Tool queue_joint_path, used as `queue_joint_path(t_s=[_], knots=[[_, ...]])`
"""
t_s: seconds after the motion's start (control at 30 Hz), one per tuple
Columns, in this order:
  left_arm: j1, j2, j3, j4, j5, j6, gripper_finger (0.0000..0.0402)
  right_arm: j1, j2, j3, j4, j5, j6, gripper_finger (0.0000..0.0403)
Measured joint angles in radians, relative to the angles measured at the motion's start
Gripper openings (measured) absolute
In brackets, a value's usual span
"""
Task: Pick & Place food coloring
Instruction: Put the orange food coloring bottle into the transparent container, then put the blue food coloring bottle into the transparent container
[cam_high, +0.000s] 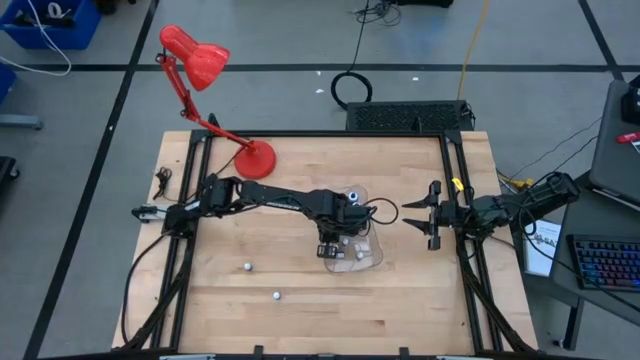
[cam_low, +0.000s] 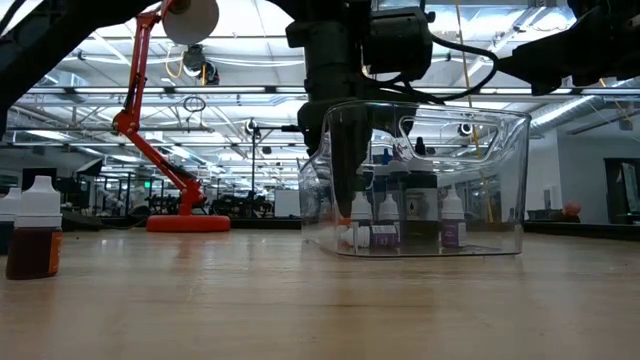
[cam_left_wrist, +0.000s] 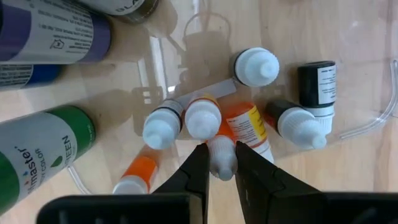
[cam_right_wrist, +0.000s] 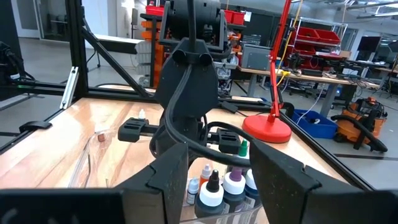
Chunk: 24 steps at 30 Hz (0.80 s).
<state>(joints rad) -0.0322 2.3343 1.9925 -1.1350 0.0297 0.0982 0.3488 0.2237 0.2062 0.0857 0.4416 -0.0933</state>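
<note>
A clear plastic tray (cam_high: 375, 255) sits mid-table and holds the food coloring: several tiny white-capped bottles (cam_left_wrist: 186, 118) standing close together. Bigger bottles stand beside them, one with a green label (cam_left_wrist: 43, 146) and one with a purple label (cam_left_wrist: 56, 31). My left gripper (cam_left_wrist: 221, 150) reaches straight down into the tray (cam_low: 500, 180) and is shut on one tiny bottle (cam_left_wrist: 222, 163). My right gripper (cam_high: 418, 217) hovers level near the table's right side, open and holding nothing. Two more tiny bottles (cam_high: 247, 267) (cam_high: 277, 295) stand loose on the table, nearer the front. My left gripper pinches the white cap (cam_left_wrist: 222, 167) of a tiny bottle between its two fingers. The fingers (cam_left_wrist: 199, 163) come from above and point down. The bottle stays upright among its neighbours inside the tray. I cannot tell whether its base is still on the tray floor.
A red desk lamp stands on its base (cam_high: 257, 158) at the far left of the table, with its head (cam_high: 200, 55) beyond the far edge. A loose bottle of dark liquid (cam_low: 35, 235) stands at the near left. Bare wood lies along the front.
</note>
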Motion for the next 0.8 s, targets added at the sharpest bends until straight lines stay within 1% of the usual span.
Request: queue_joint_path(t_s=[0.07, 0.1, 0.27, 0.4, 0.53, 0.8], knots=[[0.000, -0.006, -0.002, -0.002, 0.000, 0.000, 0.0055, 0.000, 0.000, 0.000, 0.000, 0.000, 0.000, 0.0160], [-0.001, -0.007, -0.002, -0.003, 0.000, -0.001, 0.0063, 0.000, 0.000, 0.000, 0.000, 0.000, 0.000, 0.0160], [-0.003, -0.011, -0.004, -0.022, -0.006, -0.014, 0.0136, 0.000, 0.000, 0.000, 0.000, 0.000, 0.000, 0.0160], [-0.003, -0.011, 0.001, -0.049, -0.003, -0.025, 0.0174, 0.000, 0.000, 0.000, 0.000, 0.000, 0.000, 0.0160], [-0.003, -0.016, 0.001, -0.048, -0.003, -0.034, 0.0187, 0.000, 0.000, 0.000, 0.000, 0.001, 0.000, 0.0160], [-0.003, -0.068, 0.006, -0.050, -0.005, -0.042, 0.0190, 0.000, 0.000, 0.000, 0.000, 0.001, 0.000, 0.0160]])
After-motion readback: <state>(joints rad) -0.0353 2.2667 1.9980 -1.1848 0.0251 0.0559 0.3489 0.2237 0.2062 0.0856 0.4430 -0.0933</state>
